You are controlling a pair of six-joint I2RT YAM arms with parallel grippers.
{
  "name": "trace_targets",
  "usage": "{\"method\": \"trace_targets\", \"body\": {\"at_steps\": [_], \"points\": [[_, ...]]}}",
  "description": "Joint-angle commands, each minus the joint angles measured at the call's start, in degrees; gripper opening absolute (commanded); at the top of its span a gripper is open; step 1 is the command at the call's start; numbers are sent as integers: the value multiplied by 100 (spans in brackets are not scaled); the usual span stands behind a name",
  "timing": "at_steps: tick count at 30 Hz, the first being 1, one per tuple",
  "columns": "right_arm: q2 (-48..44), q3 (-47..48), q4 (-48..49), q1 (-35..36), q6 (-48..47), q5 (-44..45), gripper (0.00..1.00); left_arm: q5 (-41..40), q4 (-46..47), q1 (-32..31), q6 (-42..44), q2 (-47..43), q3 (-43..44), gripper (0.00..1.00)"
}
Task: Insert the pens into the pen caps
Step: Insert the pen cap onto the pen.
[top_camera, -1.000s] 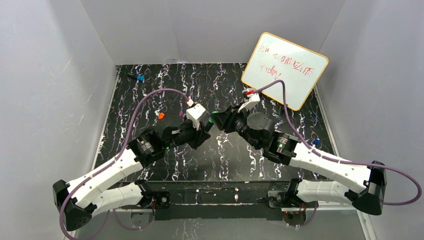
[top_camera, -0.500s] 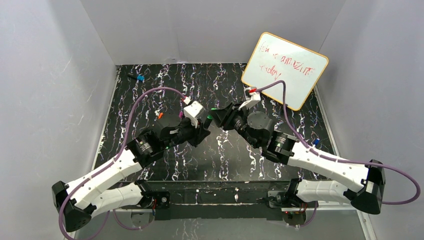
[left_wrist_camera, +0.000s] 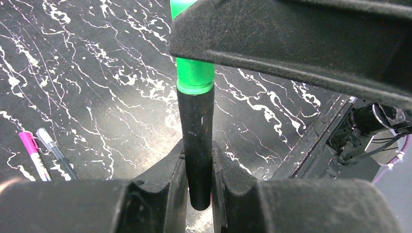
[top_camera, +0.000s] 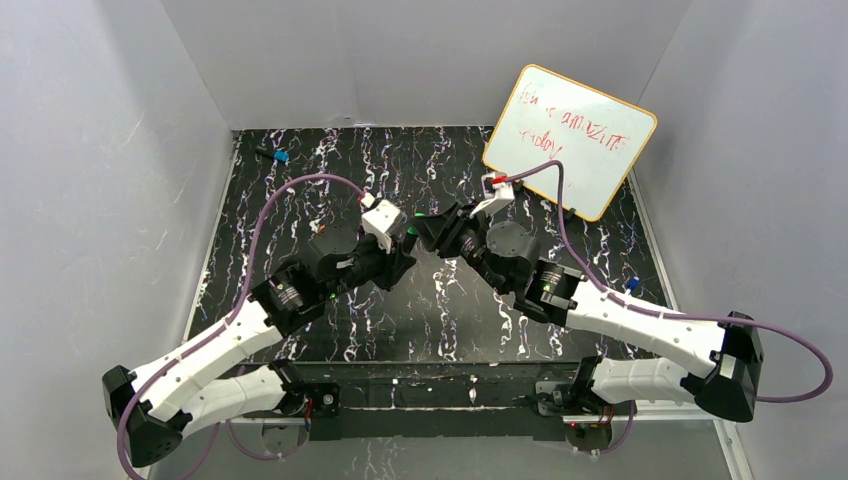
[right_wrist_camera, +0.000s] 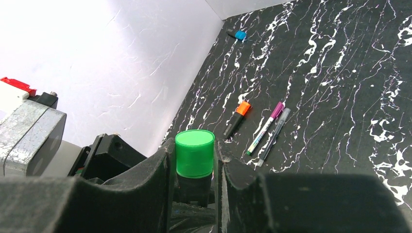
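So, rough status check: I'd call it past halfway, with one pairing in hand right now. The left fingers [left_wrist_camera: 165, 180] are closed tight around the lower end of the black marker [left_wrist_camera: 196, 131], holding it up off the worktop [right_wrist_camera: 340, 73]. The right fingers [right_wrist_camera: 151, 180] are pinched on the green cap [right_wrist_camera: 195, 153] from either side, only open as far as the cap is wide. From the left wrist view the cap's rim meets the marker barrel with no gap that I can make out, so it looks seated or very nearly, though I can't tell if it's pushed fully home.

Down on the worktop, off toward the left wall, there's an orange-capped marker [right_wrist_camera: 236, 118] that looks done. Just beside it lies a purple-capped pen [right_wrist_camera: 266, 127], also looking finished, and touching or almost touching that is a slim pen [right_wrist_camera: 274, 137]. Too small to say whether that one has a cap on.

Far back by the left wall sits a blue cap [right_wrist_camera: 239, 34] with a dark bit next to it. My guess is that's the leftover job.
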Motion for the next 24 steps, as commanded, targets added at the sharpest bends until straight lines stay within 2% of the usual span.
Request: {"method": "trace_targets", "body": {"at_steps": [1,4,7,13,17,24], "points": [[233,25,-670,279,-173,-630,1,-133,1010,30,181,-269,274,0],[284,127,-720,288,-278,-672,3,-81,1030,30,223,-213,274,0],[350,260,-744,281,-398,-693,17,60,1038,26,278,-99,263,0],[519,529,-687,287,-654,-699,34,515,1133,30,423,18,137,0],[638,711,-629,288,-830,-643,50,826,1189,30,484,84,57,0],[822,1048,-566,277,-1143,-449,68,1055,1502,25,552,-43,-320,0]]}}
